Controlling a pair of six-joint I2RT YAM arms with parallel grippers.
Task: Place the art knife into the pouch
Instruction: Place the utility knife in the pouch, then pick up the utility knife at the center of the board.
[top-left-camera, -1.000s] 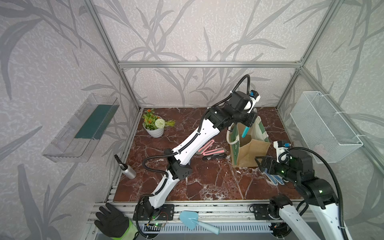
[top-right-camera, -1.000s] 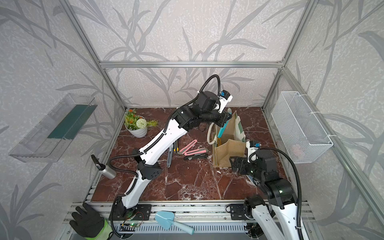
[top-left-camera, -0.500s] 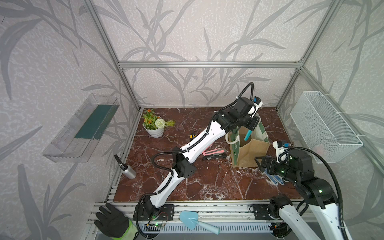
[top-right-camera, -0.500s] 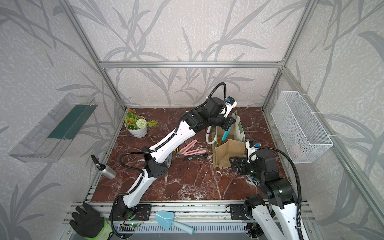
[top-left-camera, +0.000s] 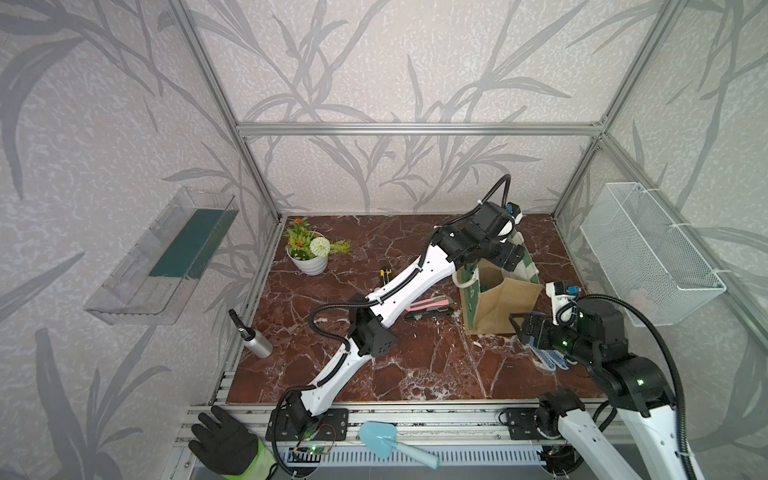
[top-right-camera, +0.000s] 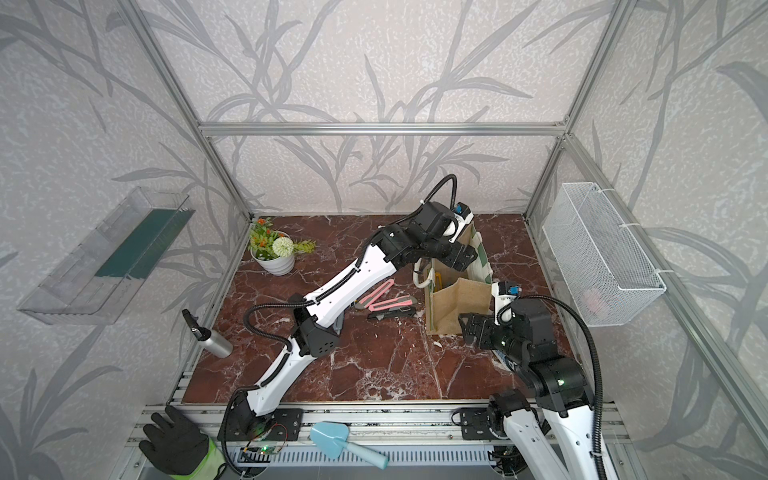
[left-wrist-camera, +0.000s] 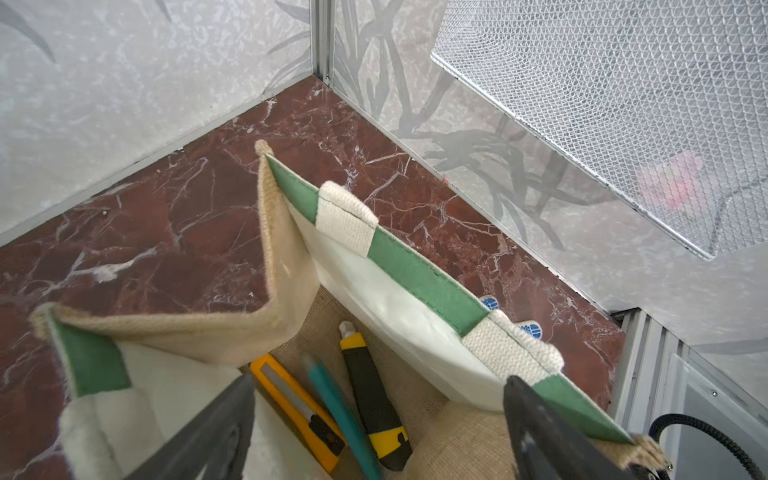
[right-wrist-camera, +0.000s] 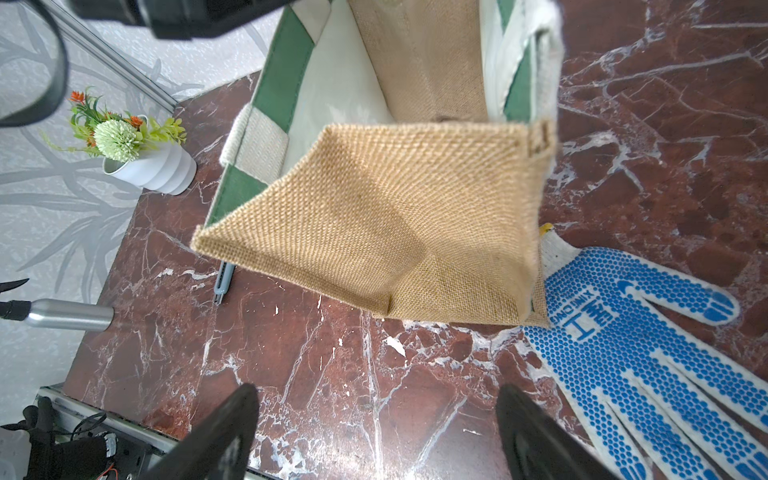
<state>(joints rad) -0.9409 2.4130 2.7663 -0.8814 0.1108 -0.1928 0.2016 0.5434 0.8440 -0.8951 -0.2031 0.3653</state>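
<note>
Left gripper (left-wrist-camera: 376, 384) hung over pouch (left-wrist-camera: 415, 272) mouth, jaws wide, nothing held. Teal art knife (left-wrist-camera: 332, 409), blurred, was inside pouch between yellow cutter (left-wrist-camera: 293, 401) and black-yellow cutter (left-wrist-camera: 372, 399). Right gripper (right-wrist-camera: 376, 392): jaws wide, empty, over table (right-wrist-camera: 332, 365) just beside pouch.

Lab test cell (aluminium frame (top-left-camera: 415, 129), wallpapered panels (top-left-camera: 415, 62))
</note>
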